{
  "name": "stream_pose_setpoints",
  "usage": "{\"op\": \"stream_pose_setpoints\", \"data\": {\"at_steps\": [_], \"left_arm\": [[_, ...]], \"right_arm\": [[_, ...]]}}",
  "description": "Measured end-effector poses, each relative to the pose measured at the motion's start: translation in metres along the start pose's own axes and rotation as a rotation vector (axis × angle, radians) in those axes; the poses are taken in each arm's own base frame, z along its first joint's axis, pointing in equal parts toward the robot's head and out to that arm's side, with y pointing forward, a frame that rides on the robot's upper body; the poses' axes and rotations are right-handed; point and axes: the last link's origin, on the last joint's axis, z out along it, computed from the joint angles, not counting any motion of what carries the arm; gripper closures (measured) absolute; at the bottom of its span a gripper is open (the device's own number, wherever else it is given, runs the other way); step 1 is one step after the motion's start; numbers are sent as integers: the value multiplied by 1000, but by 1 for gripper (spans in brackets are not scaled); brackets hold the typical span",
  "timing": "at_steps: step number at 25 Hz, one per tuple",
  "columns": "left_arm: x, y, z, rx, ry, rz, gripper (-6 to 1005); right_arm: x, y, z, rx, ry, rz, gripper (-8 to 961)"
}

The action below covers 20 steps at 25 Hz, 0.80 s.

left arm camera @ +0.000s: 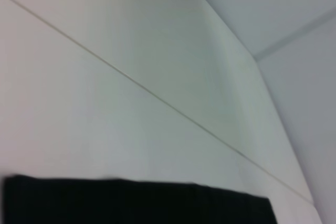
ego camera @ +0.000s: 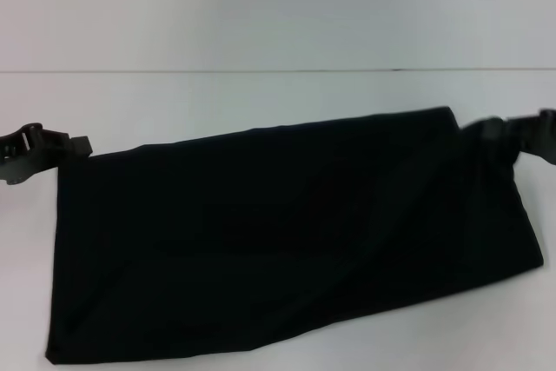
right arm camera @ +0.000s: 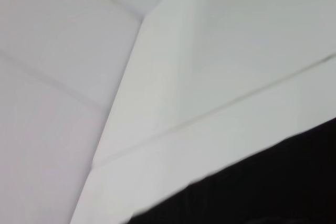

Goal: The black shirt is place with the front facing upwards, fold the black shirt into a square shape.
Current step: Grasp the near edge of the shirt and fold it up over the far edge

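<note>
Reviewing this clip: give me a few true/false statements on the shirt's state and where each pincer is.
1. The black shirt lies as a long folded band on the white table. True.
2. The "FREE!" lettering faces up. False: only plain black cloth shows.
3. The left pincer is at the shirt's far left corner. True.
4. The right pincer hovers above the shirt's middle. False: it is at the far right corner.
5. The shirt is already square. False: it is much wider than deep.

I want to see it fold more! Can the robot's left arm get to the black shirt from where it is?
Probably yes. The left gripper sits right at the far left corner of the black shirt, and nothing lies between them on the white table. The right gripper is at the opposite far corner.
</note>
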Motion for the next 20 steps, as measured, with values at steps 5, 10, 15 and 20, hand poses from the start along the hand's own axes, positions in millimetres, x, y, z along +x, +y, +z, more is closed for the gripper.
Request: {"op": "stream_pose_setpoints", "data": {"at_steps": [5,10,15,20], "left_arm": [[-6,-13,13,60,60,-29,961],[-9,-8,13,33,27,-19,960],[-13,3,6,-42,-28,29,959],[-20,12,2,-120,-70,90,920]], "right_arm": [[3,-8,23,56,-96,21,872],[4,-7,28,57,-94,12,873],[7,-8,26,58,-93,10,872],[11,-9,27,54,-90,4,868]]}}
